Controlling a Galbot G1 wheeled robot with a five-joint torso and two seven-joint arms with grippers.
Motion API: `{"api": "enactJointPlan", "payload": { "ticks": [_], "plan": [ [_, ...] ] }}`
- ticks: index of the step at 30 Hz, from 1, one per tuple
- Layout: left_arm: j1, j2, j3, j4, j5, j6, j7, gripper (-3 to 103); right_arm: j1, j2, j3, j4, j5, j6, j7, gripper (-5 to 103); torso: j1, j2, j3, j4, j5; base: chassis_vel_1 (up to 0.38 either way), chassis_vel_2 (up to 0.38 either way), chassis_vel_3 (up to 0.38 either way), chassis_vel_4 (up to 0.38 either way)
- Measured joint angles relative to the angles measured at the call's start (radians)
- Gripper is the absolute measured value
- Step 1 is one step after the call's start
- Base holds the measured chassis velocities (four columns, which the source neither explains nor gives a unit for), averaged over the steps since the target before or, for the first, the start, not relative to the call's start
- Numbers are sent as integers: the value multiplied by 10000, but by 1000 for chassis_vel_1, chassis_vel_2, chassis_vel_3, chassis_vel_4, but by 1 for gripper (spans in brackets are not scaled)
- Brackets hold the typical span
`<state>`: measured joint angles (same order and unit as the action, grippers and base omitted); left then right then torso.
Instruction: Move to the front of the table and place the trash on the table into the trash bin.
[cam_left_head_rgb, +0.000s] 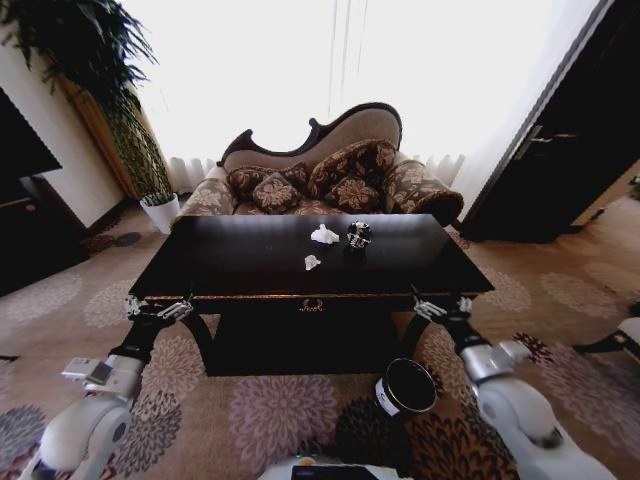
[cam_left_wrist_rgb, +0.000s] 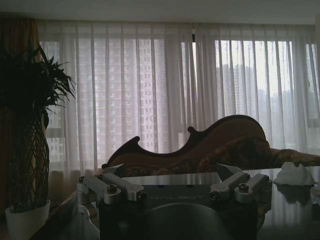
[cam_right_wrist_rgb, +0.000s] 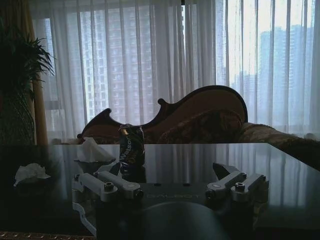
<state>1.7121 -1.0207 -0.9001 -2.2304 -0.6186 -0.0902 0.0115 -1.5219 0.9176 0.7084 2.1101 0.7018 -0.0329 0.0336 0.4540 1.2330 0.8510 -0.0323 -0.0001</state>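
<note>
The table is carrying two tissues and a can, both grippers hovering open at its near corners, the bin sitting below.

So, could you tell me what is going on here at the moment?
The robot stands at the front of the table with nothing picked up yet. Its left gripper and right gripper are both open and empty, held at the table's front edge on either side. Two crumpled tissues and a crushed can lie on the tabletop near the middle. The bin stands on the carpet by the right arm.
</note>
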Motion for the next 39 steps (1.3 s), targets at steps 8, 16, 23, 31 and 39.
{"api": "enactJointPlan", "payload": {
  "ticks": [8, 16, 23, 31, 39],
  "plan": [
    [0, 0, 0, 0, 0, 0, -1, 100, 951, -518, -761, -459, 625, -497, 265, 100, -1, 0, 0, -3, 1, 0, 0, 0, 0],
    [0, 0, 0, 0, 0, 0, -2, 100, 3133, -1128, -2457, -1668, 972, -806, 605, 100, 0, 0, 1, -2, 0, 0, 0, 0, 0],
    [0, 0, 0, 1, 0, 0, -2, 100, 5368, -1437, -4375, -2581, 1024, -950, 898, 100, 1, 0, 0, 0, -3, 0, 0, 0, 0],
    [0, 0, 0, 0, 0, 1, -1, 100, 7090, -1465, -6055, -3572, 1040, -965, 975, 100, 0, 2, 0, -2, -1, 0, 0, 0, 0],
    [0, 0, 0, 0, 0, 1, -2, 100, 9402, -1242, -7932, -4784, 1307, -1058, 1014, 100, 0, 2, 0, 0, -3, 0, 0, 0, 0]
  ]
}}
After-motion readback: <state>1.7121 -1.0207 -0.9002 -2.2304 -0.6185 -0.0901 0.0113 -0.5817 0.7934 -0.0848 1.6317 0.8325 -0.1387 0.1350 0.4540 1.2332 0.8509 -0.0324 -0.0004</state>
